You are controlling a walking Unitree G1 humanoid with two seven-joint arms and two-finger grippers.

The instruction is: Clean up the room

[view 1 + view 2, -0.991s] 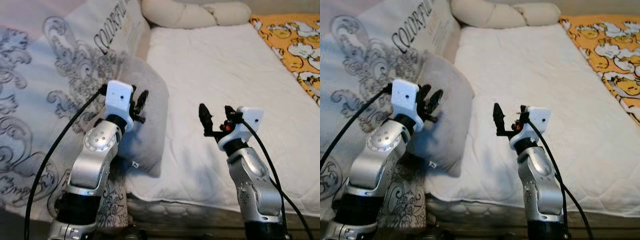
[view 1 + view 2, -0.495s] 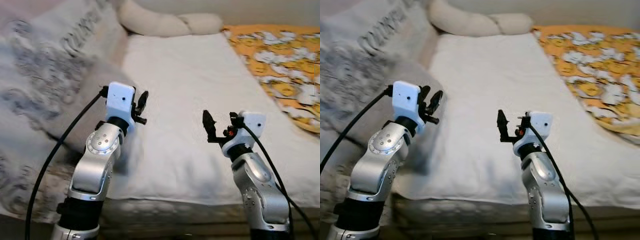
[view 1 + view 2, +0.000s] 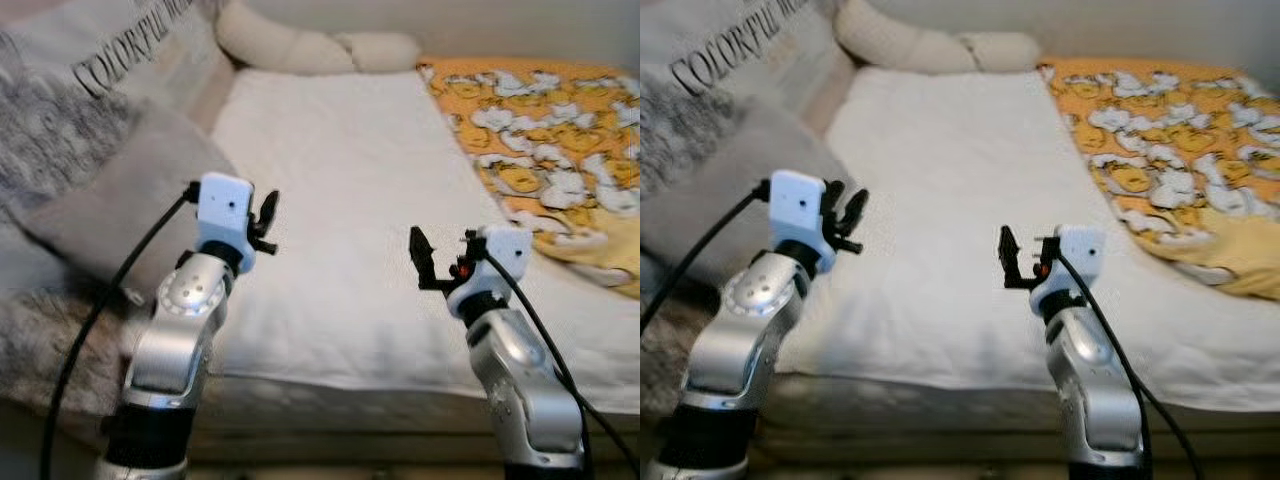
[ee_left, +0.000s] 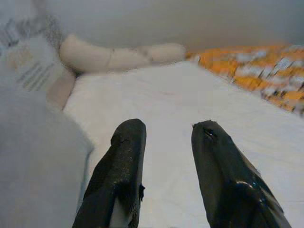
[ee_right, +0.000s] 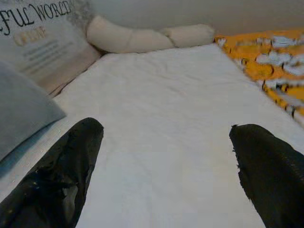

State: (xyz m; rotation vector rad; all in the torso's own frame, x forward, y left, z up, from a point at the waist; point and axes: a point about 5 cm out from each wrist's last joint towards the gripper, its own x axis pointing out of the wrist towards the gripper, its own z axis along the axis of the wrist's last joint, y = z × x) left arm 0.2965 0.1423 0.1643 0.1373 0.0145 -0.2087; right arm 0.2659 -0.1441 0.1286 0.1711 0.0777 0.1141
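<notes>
My left gripper (image 3: 268, 212) and right gripper (image 3: 440, 262), both spread and empty, hover over the white mattress (image 3: 340, 180); the grey pillow (image 3: 110, 200) lies just left of my left gripper.

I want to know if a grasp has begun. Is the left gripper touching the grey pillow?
Apart. In the left wrist view the left gripper has open fingers with bare white sheet between them, and the grey pillow lies off to one side.

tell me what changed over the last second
Mostly the camera turned to the robot's right: the orange duck blanket now shows more, the grey pillow sits further left. Both arms stayed raised over the white mattress, left gripper and right gripper with jaws open, holding nothing.
</notes>
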